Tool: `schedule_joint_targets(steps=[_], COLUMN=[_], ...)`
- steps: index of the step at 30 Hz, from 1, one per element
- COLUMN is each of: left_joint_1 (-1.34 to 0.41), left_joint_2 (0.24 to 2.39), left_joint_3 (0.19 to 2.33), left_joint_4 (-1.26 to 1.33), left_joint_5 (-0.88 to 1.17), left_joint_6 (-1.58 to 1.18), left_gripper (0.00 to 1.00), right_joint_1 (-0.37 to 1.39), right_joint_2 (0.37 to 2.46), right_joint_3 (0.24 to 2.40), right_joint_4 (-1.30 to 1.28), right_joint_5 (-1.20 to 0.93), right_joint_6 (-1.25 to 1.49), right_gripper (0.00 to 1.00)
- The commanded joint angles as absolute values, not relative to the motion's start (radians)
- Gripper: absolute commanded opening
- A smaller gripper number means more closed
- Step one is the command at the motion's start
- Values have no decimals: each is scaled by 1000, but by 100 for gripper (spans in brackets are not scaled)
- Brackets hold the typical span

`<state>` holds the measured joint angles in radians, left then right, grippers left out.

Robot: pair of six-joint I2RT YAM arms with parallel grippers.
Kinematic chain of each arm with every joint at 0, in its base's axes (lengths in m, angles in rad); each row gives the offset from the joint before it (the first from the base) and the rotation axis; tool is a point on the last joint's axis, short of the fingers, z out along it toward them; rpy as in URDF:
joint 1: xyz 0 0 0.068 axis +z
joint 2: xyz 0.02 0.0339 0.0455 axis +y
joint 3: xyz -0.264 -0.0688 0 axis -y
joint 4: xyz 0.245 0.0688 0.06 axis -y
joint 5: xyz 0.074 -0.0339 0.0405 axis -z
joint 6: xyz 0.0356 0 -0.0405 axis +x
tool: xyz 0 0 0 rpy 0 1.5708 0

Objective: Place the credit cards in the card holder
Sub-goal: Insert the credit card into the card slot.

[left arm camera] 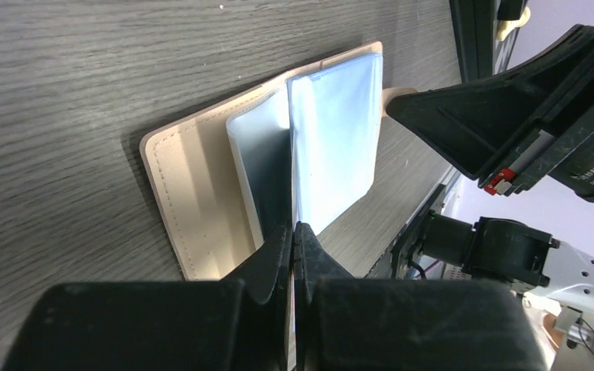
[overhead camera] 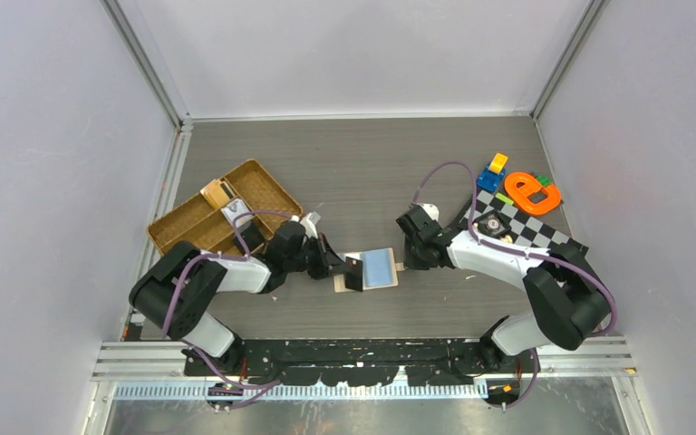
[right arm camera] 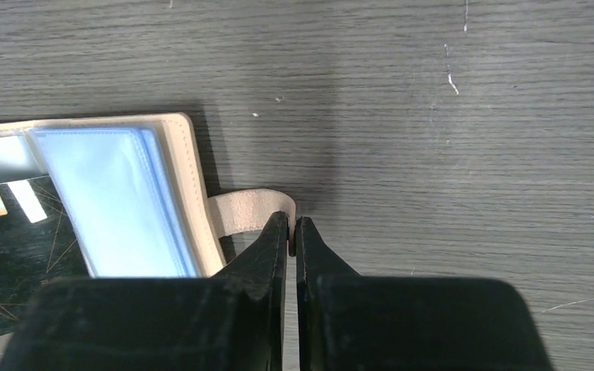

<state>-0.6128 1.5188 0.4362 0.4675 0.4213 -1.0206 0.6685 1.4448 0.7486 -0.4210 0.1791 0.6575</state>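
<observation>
Top external: the card holder (overhead camera: 381,269) lies open mid-tabletop, toward the near edge, between both arms, with a dark card (overhead camera: 353,273) standing on edge at its left side and a wicker tray (overhead camera: 263,177) toward the left edge. Left wrist: the left gripper (left arm camera: 294,236) is clamped tight on that card's edge, over the pale pockets. Right wrist: the right gripper (right arm camera: 291,232) pinches the card holder's tab (right arm camera: 244,211) — jaws nearly closed.

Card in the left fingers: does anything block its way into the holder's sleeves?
Nothing visible does. The left fingers pinch the dark card right at the open card holder, at its clear sleeves; the right fingers pinch only the snap tab at the outer edge.
</observation>
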Motion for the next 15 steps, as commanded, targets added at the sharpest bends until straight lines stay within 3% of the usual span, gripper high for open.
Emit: schedule_joint_targets(steps=[1,15], left_joint_1=[-609,-607], left_joint_2=[1561,1499], left_joint_3=[416,408], left_joint_4=[646,603], left_joint_5=[474,453], left_joint_6=[-1072,-1051], left_gripper=[0,0], right_joint_1=[681,687], right_joint_2=[1462,1471], right_joint_3=[775,776], right_joint_4=[-412,-423], right_joint_5=[218,237], right_joint_6=[675,684], right_gripper=[1,0])
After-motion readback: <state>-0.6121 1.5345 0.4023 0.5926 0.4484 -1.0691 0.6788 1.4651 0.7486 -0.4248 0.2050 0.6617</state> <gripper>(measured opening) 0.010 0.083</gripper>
